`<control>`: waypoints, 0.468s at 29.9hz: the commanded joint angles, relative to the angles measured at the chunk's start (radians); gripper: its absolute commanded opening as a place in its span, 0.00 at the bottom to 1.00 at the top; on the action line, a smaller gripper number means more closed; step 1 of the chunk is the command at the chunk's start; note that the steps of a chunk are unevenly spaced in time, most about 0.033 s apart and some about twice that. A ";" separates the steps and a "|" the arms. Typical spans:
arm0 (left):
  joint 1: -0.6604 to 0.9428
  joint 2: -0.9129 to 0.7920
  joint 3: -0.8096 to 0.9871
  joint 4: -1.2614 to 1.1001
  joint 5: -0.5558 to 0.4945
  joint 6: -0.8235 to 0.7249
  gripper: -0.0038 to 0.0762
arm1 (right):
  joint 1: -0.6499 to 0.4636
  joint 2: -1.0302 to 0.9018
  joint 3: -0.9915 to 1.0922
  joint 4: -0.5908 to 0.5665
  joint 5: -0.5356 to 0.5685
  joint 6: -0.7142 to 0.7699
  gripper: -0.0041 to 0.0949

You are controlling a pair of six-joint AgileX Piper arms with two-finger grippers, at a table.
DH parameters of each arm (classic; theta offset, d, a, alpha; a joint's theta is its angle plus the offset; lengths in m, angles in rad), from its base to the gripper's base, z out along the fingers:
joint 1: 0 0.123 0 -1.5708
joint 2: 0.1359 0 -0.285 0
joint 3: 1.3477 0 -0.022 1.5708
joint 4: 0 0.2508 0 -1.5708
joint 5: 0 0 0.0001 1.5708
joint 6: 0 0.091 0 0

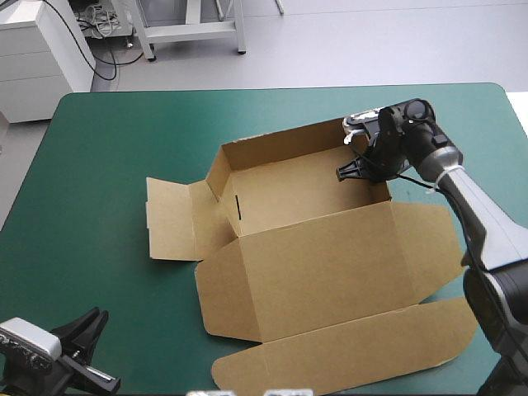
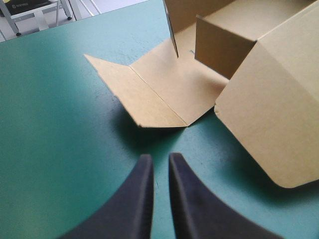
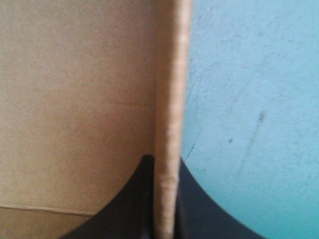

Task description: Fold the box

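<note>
A: Brown board, light and stiff but easy to crease. The box (image 1: 289, 194) sits mid-table (image 1: 99, 148), lid (image 1: 330, 256) flat toward the near edge.
B: Claws?
A: The right claw (image 1: 345, 175) is pinched on the raised right wall (image 3: 172, 74). The left claw (image 2: 160, 158) is all but closed, empty, near the flat left flap (image 2: 149, 94).
B: Best hold?
A: Thin edges beside creases, I'd guess; the faces would slide.

High camera, above and behind, looks down over the whole teal-green table (image 1: 99, 165). Left wrist camera looks low across it toward the box (image 2: 279, 99); right wrist camera sits close against a box wall; all three share the box
</note>
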 commanded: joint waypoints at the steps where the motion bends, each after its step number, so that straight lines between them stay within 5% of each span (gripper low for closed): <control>1: 0.001 0.018 -0.023 -0.016 -0.069 -0.006 0.35 | -0.001 -0.163 -0.046 -0.007 -0.013 -0.007 0.02; 4: 0.001 0.018 -0.023 -0.014 -0.070 -0.006 0.59 | -0.001 -0.260 -0.046 -0.029 -0.013 -0.007 0.02; 6: 0.001 0.018 -0.023 -0.014 -0.074 -0.008 0.67 | -0.001 -0.318 -0.046 -0.044 -0.013 -0.005 0.02; 14: 0.001 0.018 -0.023 -0.092 -0.074 -0.011 0.66 | -0.001 -0.500 -0.046 -0.113 -0.013 0.020 0.02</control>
